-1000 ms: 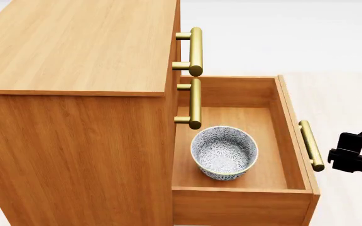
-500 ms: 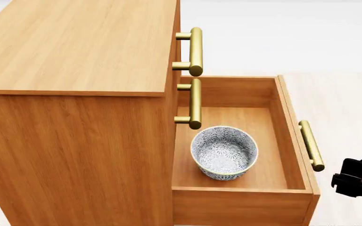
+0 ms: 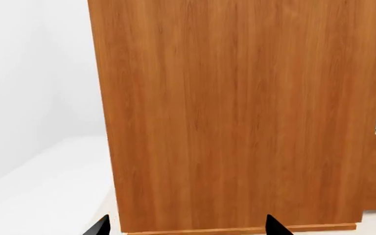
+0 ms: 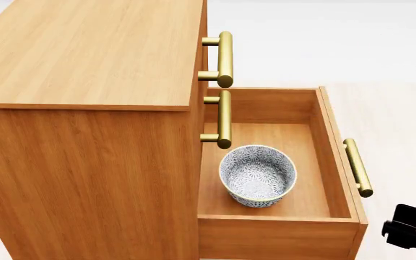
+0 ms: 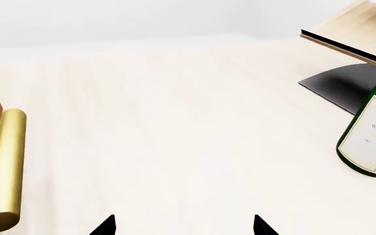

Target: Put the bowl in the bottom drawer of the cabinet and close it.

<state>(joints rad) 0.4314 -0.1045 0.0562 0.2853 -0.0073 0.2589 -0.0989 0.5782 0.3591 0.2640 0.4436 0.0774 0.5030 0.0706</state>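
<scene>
Sitting upright in the pulled-out bottom drawer (image 4: 322, 162), the bowl (image 4: 258, 175) rests near its front half. Cabinet (image 4: 85, 108) stands left. Right gripper (image 5: 182, 226) fingers apart, near the brass handle (image 4: 357, 167), not touching. Left gripper (image 3: 184, 227) fingers apart, facing the cabinet side.

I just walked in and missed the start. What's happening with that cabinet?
The patterned bowl already sits inside the bottom drawer of the cabinet, and the drawer is pulled fully out. Nothing is being held. The right tool hangs open off to the side of the drawer's brass handle, not touching it. The left tool is open too, facing the cabinet's side panel. The drawer has yet to be closed.
</scene>
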